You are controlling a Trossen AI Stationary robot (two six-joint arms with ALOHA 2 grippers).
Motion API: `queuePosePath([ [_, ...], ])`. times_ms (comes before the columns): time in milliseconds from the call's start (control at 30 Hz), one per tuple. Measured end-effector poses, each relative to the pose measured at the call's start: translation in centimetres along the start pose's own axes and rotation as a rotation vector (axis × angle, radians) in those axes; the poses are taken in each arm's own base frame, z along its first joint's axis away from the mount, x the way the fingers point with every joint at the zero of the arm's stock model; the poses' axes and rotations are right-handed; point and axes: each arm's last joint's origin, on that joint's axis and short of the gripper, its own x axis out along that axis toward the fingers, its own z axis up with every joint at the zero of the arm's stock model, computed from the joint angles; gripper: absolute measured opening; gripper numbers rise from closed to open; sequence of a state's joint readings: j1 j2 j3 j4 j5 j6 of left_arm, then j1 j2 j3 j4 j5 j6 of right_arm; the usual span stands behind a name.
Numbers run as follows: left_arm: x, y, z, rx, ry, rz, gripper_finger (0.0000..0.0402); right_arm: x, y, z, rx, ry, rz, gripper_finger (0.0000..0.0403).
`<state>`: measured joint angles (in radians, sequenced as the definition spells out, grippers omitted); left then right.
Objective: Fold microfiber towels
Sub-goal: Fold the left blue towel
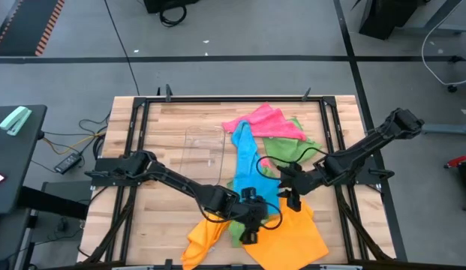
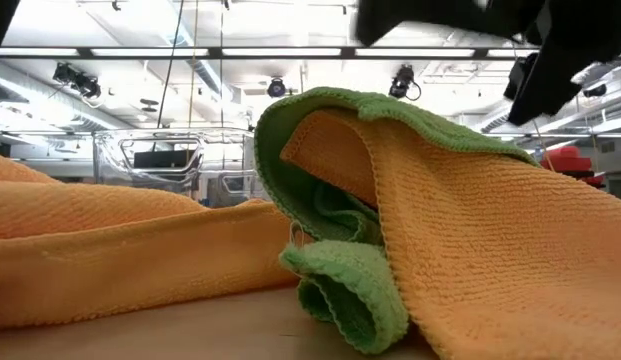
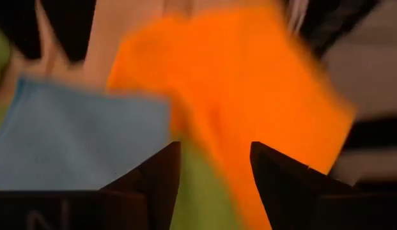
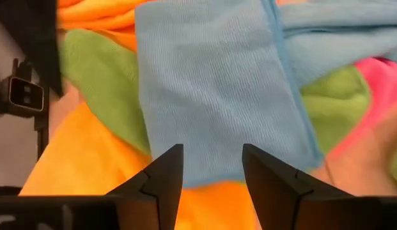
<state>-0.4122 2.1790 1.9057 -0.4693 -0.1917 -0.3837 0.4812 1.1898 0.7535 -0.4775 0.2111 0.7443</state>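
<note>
- Heap of microfiber towels near the front middle of the wooden worktop: orange towel spread at the front edge, sky-blue towel running back from it, pink towel and green towel behind.
- Second green towel tucked under the orange one – rolled edge showing in the low view.
- Clear plastic tray left of the blue towel.
- Left end effector well above the overlap of orange, green and blue; fingers parted, nothing gripped between them.
- Right end effector over the blue towel's near end; fingers parted, released, cloth visible through the gap.
</note>
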Motion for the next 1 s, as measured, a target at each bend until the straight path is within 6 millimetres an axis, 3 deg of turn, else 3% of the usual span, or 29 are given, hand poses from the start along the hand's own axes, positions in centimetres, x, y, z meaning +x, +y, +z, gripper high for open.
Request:
queuePosePath([
  [133,0.7,-0.4,0.8,-0.029,-0.111,-0.043,0.0191,-1.7,0.8,0.8,-0.037,0.050,-0.030,0.0170],
  [367,1.8,0.1,0.9,-0.090,-0.150,-0.036,0.0180,-3.3,0.7,1.1,-0.204,0.129,-0.085,0.0170],
  [600,1.6,0.9,2.5,-0.317,-0.301,-0.038,0.0167,-5.2,1.5,-0.9,-0.312,0.058,0.014,0.0170],
  [800,1.6,1.1,2.7,-0.385,-0.347,0.009,0.0153,-5.2,1.9,-2.8,-0.375,0.016,0.059,0.0170],
  [1000,1.5,0.7,2.5,-0.380,-0.345,0.031,0.0144,-5.2,2.0,-3.4,-0.439,0.032,0.064,0.0170],
])
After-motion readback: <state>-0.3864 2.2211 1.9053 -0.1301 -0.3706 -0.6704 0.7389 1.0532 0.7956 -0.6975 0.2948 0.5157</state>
